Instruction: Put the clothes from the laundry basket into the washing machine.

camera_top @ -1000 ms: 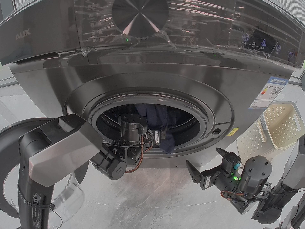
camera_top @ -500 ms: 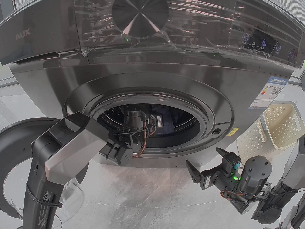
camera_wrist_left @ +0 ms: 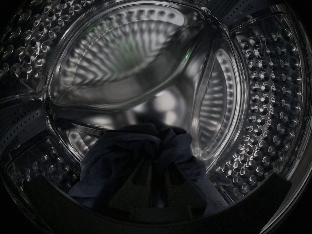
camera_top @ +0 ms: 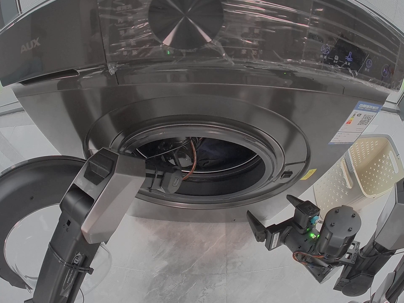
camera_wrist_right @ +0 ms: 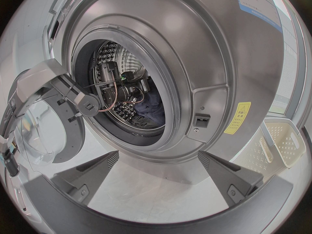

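The washing machine point(camera_top: 294, 118) stands with its round opening point(camera_top: 277, 156) facing me. My left arm point(camera_top: 113, 186) goes through that opening into the drum point(camera_wrist_left: 130, 59). In the left wrist view my left gripper point(camera_wrist_left: 158, 164) is shut on a bunched dark blue garment point(camera_wrist_left: 130, 147), low in the drum. The same garment point(camera_wrist_right: 151, 106) lies on the drum's lower part in the right wrist view, and shows as the garment point(camera_top: 214, 150) in the head view. My right gripper point(camera_top: 269, 209) hovers open over the floor before the machine, holding nothing.
The machine's door point(camera_top: 25, 190) hangs open at the left, beside my left arm. A cream laundry basket point(camera_top: 370, 169) leans by the machine's right side, also the basket point(camera_wrist_right: 282, 140). Bare grey floor point(camera_top: 202, 253) lies in front.
My left arm has pushed deeper into the drum, and its gripper has shut on the dark blue garment. The right arm has stayed put.
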`<state>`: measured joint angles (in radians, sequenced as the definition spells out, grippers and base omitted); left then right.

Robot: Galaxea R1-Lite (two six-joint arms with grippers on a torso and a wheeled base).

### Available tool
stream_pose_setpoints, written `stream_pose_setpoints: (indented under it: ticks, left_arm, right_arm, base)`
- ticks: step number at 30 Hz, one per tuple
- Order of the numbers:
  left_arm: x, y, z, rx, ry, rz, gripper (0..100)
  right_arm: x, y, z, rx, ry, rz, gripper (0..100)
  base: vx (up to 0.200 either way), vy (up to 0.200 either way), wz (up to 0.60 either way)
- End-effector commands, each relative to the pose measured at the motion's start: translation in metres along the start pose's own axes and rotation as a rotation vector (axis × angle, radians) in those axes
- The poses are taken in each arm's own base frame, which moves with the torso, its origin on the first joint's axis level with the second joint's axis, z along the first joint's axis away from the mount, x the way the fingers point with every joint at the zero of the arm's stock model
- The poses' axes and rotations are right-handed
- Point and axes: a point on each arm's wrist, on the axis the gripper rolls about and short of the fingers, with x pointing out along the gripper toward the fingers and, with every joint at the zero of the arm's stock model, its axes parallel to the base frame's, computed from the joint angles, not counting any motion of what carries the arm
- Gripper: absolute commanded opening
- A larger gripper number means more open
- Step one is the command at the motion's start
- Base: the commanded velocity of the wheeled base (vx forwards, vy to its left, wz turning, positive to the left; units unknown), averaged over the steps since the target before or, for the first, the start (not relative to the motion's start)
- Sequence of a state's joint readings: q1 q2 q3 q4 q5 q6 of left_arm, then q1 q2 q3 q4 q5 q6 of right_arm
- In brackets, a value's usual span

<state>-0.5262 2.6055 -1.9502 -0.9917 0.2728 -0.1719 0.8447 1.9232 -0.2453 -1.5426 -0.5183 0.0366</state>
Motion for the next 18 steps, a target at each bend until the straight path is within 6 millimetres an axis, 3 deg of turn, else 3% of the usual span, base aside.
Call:
stream_pose_setpoints:
  ticks: [1, 4, 5, 18]
  left_arm:
    - [0.002, 0.008, -0.027, 0.013, 0.019, 0.022, 0]
    - [0.002, 0.006, -0.027, 0.014, 0.027, 0.02, 0]
    - [0.002, 0.006, -0.027, 0.015, 0.028, 0.021, 100]
    - [-0.01, 0.005, -0.032, 0.03, 0.103, 0.025, 100]
  right_arm:
    - [0.0, 0.0, 0.001, 0.003, -0.004, 0.001, 100]
    - [0.0, 0.0, 0.001, 0.003, -0.004, 0.001, 100]
    - [0.0, 0.0, 0.001, 0.003, -0.004, 0.001, 100]
    - [0.0, 0.0, 0.001, 0.003, -0.004, 0.001, 100]
  base:
    - [0.0, 0.0, 0.0]
    - [0.0, 0.0, 0.0]
    - [0.0, 0.0, 0.0]
    - [0.0, 0.0, 0.0]
